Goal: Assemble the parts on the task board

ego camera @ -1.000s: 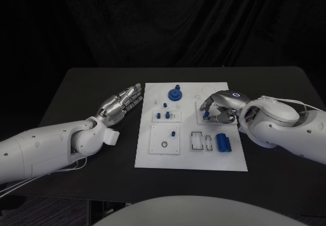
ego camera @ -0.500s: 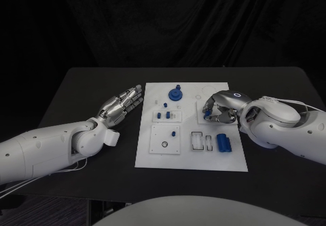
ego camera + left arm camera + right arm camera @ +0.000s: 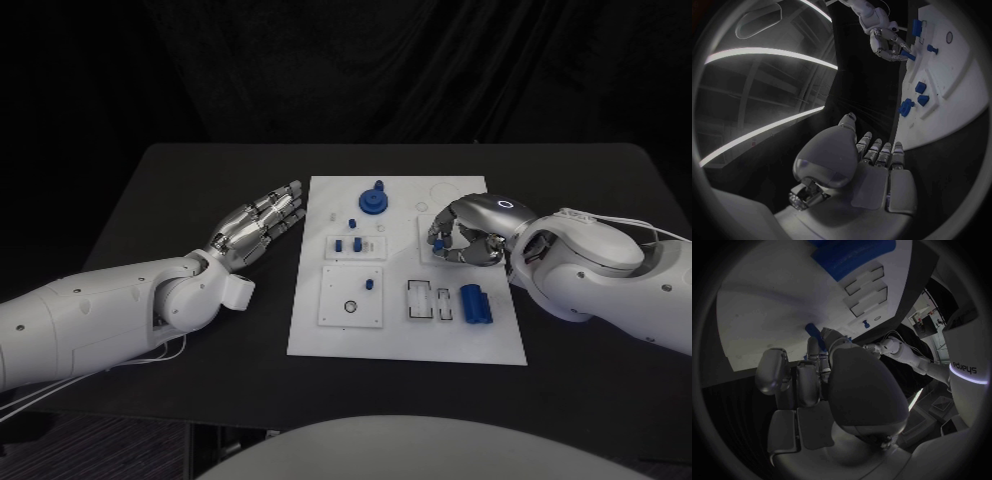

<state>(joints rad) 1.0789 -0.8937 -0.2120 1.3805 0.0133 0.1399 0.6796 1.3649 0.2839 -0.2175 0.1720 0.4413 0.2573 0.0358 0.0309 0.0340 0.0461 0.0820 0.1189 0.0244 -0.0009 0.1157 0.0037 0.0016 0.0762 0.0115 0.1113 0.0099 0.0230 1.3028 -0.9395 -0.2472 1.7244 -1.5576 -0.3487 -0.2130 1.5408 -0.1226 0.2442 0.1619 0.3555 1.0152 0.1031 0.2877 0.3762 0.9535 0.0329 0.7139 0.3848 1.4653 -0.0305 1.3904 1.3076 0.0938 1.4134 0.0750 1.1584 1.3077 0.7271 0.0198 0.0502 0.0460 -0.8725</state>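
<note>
The white task board [image 3: 408, 338] lies mid-table. My right hand [image 3: 466, 233] is curled over its right side and pinches a small blue peg [image 3: 434, 240]; the right wrist view shows that peg [image 3: 813, 334] sticking out at my fingertips [image 3: 825, 335] just above the board [image 3: 767, 300]. My left hand [image 3: 260, 226] hovers open and flat, fingers apart, above the table beside the board's left edge. On the board are a blue round knobbed part [image 3: 374, 201], two small blue pieces [image 3: 349, 245], a blue peg [image 3: 368, 284] and a blue cylinder [image 3: 476, 303].
A black ring [image 3: 348, 307] lies on the board's lower-left plate. Black table [image 3: 188, 170] surrounds the board. The left wrist view shows my left hand [image 3: 861, 165] short of the board's edge [image 3: 954, 95], and the right hand [image 3: 886, 42] farther off.
My right hand has curled its fingers tighter around the small blue peg. The left hand has stayed still.
</note>
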